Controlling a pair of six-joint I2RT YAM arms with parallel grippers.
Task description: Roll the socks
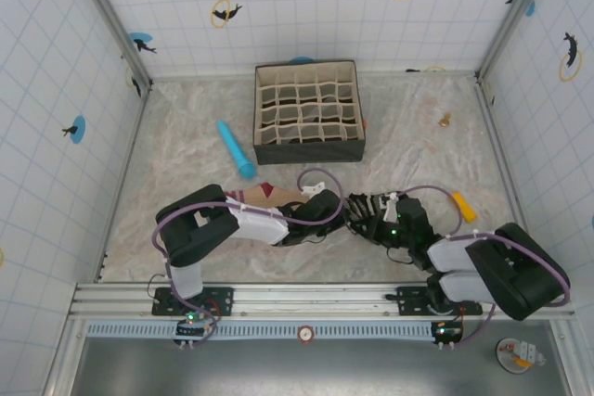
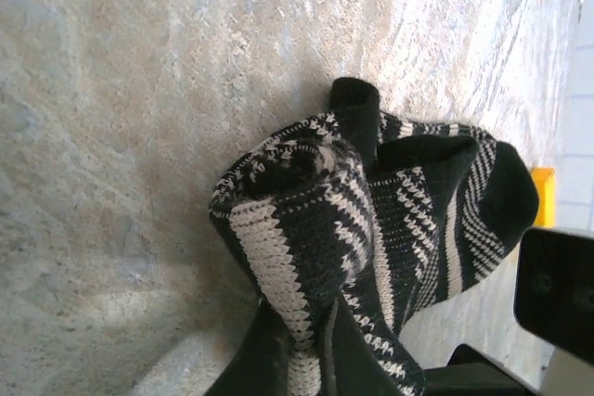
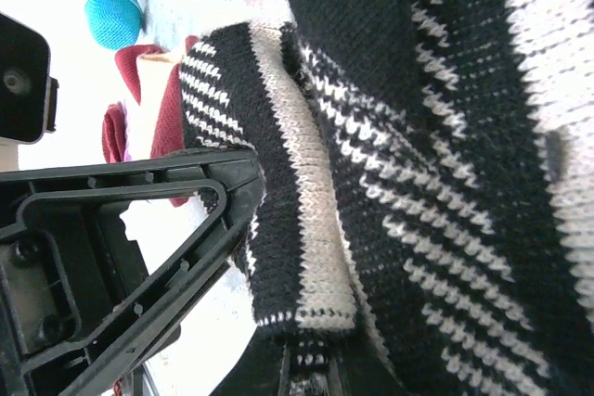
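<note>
The black-and-white striped sock [image 1: 355,207] lies bunched between my two grippers near the table's front middle. My left gripper [image 1: 336,208] is shut on it; the left wrist view shows a cream-edged fold of the crumpled sock [image 2: 371,201] pinched between the dark fingers of the left gripper [image 2: 311,345]. My right gripper [image 1: 366,214] is also shut on it, and in the right wrist view the right gripper [image 3: 311,370] clamps the sock's [image 3: 418,136] banded edge. The peach sock [image 1: 264,194] with maroon parts lies flat just left of the grippers, partly under the left arm, its maroon part [image 3: 153,90] visible beyond.
A fabric divider box [image 1: 309,110] stands at the back centre. A blue cylinder [image 1: 236,148] lies left of it. A yellow object [image 1: 463,206] lies behind the right arm, and a small brown piece [image 1: 445,120] sits far right. Tiled walls enclose the table.
</note>
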